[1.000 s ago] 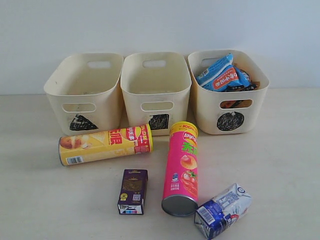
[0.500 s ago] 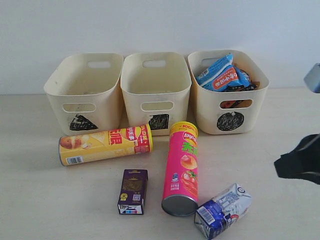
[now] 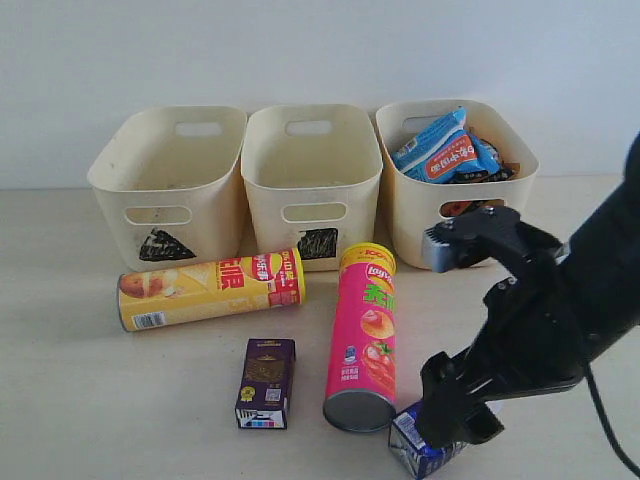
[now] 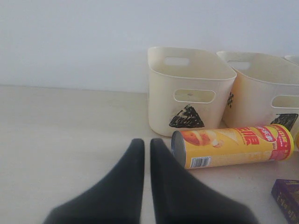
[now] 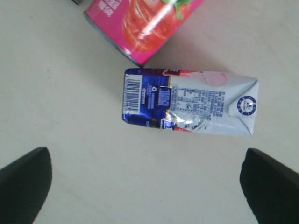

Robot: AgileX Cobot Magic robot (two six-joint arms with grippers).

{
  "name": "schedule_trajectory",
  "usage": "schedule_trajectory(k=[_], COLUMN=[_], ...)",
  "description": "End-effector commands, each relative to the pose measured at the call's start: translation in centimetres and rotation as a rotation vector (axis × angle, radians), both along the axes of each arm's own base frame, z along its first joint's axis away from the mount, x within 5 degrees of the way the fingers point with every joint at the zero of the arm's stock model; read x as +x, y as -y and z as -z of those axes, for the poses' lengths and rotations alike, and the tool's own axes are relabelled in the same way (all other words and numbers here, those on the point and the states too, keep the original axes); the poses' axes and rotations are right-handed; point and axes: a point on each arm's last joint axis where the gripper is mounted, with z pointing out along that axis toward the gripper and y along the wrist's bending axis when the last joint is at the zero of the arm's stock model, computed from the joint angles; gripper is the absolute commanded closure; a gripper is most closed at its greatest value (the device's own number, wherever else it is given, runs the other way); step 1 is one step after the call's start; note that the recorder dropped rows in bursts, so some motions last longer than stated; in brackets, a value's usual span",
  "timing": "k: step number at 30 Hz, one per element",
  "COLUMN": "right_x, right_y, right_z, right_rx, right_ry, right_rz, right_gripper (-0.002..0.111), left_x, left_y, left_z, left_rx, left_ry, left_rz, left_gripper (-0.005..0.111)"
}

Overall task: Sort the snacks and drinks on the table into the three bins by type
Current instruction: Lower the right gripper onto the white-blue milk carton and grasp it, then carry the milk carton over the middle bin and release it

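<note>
The blue and white carton (image 5: 189, 102) lies on its side on the table (image 3: 80, 400), next to the pink chip tube (image 3: 365, 335). My right gripper (image 5: 145, 156) hovers over it, open wide, one finger on each side and nothing held. In the exterior view the right gripper (image 3: 455, 410) covers most of that carton (image 3: 412, 452). The yellow chip tube (image 3: 210, 290) lies in front of the triangle bin (image 3: 165, 185). The dark purple carton (image 3: 266, 383) lies flat near the front. My left gripper (image 4: 146, 143) is shut and empty, well above the table, off to the left of the yellow tube (image 4: 233, 147).
The square bin (image 3: 312, 180) stands in the middle with nothing showing inside. The circle bin (image 3: 455, 225) holds blue-white and orange foil packets (image 3: 445, 150). The right arm (image 3: 560, 300) reaches in from the right edge. A white wall rises behind the bins.
The right arm has come in from the right edge and dropped over the blue and white carton, now hiding most of it. Nothing else has moved.
</note>
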Motion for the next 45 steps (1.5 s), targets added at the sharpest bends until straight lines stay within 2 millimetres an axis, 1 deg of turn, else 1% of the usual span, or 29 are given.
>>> schedule_trajectory(k=[1,6,14,19,24,26,28,29,30,33,35,37,40,45], right_x=[1.5,3.0,3.7,3.8,4.1,4.1,4.1,4.0,4.0,3.6,3.7,3.7,3.8,4.2], right_y=[-1.0,-1.5,-2.0,-2.1,-2.1,-2.1,-2.1,-2.1,-2.1,-2.0,-1.9,-1.9,-1.8,-1.2], right_z=[1.6,3.3,6.3,7.3,7.3,7.3,7.3,7.3,7.3,7.1,6.4,5.4,3.3,-1.7], right_rx=[-0.063,-0.085,-0.104,-0.113,-0.102,-0.101,-0.103,-0.105,-0.107,-0.117,-0.116,-0.12,-0.125,-0.158], right_ry=[0.017,0.039,-0.03,-0.056,-0.033,-0.032,-0.036,-0.042,-0.05,-0.074,-0.07,-0.058,-0.03,0.068], right_rz=[-0.027,-0.014,0.01,0.027,0.053,0.054,0.052,0.051,0.049,0.034,0.028,0.011,-0.019,0.008], right_gripper=[0.003,0.003,0.003,0.003,0.005,0.013,0.029,0.041,0.055,0.109,0.105,0.106,0.106,0.106], left_x=[0.0,0.0,0.0,0.0,0.0,0.0,0.0,0.0,0.0,0.0,0.0,0.0,0.0,0.0], left_y=[0.0,0.0,0.0,0.0,0.0,0.0,0.0,0.0,0.0,0.0,0.0,0.0,0.0,0.0], left_z=[-0.2,-0.2,-0.2,-0.2,-0.2,-0.2,-0.2,-0.2,-0.2,-0.2,-0.2,-0.2,-0.2,-0.2], left_rx=[-0.016,-0.016,-0.016,-0.016,-0.016,-0.016,-0.016,-0.016,-0.016,-0.016,-0.016,-0.016,-0.016,-0.016], left_ry=[0.015,0.015,0.015,0.015,0.015,0.015,0.015,0.015,0.015,0.015,0.015,0.015,0.015,0.015], left_rz=[-0.002,-0.002,-0.002,-0.002,-0.002,-0.002,-0.002,-0.002,-0.002,-0.002,-0.002,-0.002,-0.002,-0.002], left_gripper=[0.103,0.103,0.103,0.103,0.103,0.103,0.103,0.103,0.103,0.103,0.103,0.103,0.103,0.103])
